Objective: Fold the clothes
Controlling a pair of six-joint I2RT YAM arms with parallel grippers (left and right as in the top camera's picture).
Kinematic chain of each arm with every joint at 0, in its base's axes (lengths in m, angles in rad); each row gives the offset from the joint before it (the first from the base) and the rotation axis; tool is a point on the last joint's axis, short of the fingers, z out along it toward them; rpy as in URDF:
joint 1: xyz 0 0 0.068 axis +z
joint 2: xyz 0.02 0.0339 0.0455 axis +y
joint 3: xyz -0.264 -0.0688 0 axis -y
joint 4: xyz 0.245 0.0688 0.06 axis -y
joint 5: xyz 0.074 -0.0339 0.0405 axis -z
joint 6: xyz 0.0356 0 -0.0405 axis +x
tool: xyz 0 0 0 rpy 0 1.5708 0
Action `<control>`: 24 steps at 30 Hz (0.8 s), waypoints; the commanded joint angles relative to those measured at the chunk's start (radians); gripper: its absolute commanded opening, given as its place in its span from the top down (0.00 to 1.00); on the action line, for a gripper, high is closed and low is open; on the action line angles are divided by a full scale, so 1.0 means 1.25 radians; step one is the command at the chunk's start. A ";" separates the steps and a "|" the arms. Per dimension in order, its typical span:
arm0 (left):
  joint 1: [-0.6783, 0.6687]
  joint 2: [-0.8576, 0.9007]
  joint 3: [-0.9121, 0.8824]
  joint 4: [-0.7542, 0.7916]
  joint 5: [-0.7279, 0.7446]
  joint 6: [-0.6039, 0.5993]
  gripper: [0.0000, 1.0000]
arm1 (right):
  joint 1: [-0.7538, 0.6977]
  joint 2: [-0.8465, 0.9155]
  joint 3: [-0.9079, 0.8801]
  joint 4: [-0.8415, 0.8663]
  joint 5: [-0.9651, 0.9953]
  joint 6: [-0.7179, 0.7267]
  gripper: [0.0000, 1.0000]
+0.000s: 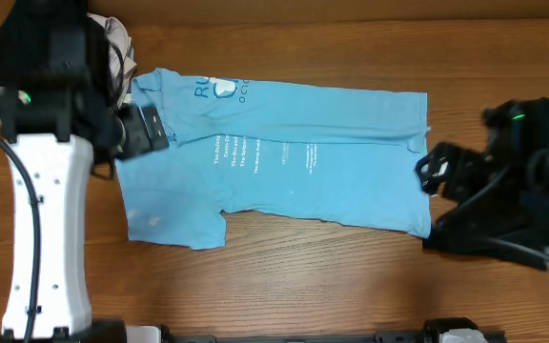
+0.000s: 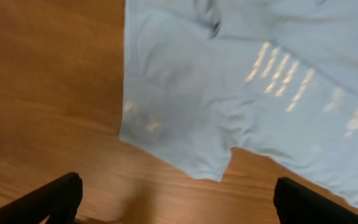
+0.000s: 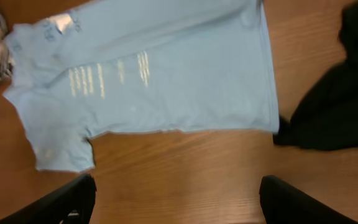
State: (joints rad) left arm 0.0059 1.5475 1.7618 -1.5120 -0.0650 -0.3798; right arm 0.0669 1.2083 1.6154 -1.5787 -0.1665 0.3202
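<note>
Found the light blue T-shirt (image 1: 284, 157) lying flat on the wooden table (image 1: 303, 276), stretched lengthwise across the middle, collar end toward the left arm and hem toward the right. Saw the far long edge turned over onto the body, leaving a crease running from collar to hem. Saw one short sleeve (image 1: 174, 214) sticking out at the near left corner, flat on the wood. Read only scraps of the print: dark letters beside the collar, cut off by the fold, and short rows of white lettering (image 1: 241, 152) on the chest, too small to make out. Spotted the left gripper (image 2: 176, 208) over the collar end of the shirt in the overhead view, jaws spread wide and gripping nothing. From its own camera, made out both fingers (image 2: 55, 199) at the bottom corners, with bare wood between them and the sleeve just beyond. Saw no contact with the cloth. Spotted the right gripper (image 3: 176, 208) near the hem edge, jaws likewise wide and empty, fingers (image 3: 303, 199) apart over bare wood. Noticed a crumpled black garment (image 3: 337, 87) on the table just beside the hem, seeming to touch its near corner. Noticed a rumpled beige garment (image 1: 112, 38) at the far left, close by the collar and partly hidden beneath the left arm.
</note>
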 commanded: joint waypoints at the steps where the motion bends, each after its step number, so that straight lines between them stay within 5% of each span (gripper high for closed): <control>1: 0.002 -0.112 -0.230 0.090 -0.029 -0.139 0.00 | 0.039 0.000 -0.120 0.043 0.025 0.057 0.12; 11: 0.010 -0.175 -0.725 0.406 -0.027 -0.429 0.07 | 0.064 0.010 -0.309 0.172 -0.036 0.059 0.13; 24: 0.053 -0.152 -0.948 0.694 0.005 -0.432 0.24 | 0.064 0.013 -0.309 0.184 -0.036 0.059 0.21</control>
State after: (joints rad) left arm 0.0681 1.3491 0.6216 -0.6819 -0.0624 -0.9028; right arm 0.1402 1.2251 1.2331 -1.3540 -0.2062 0.3893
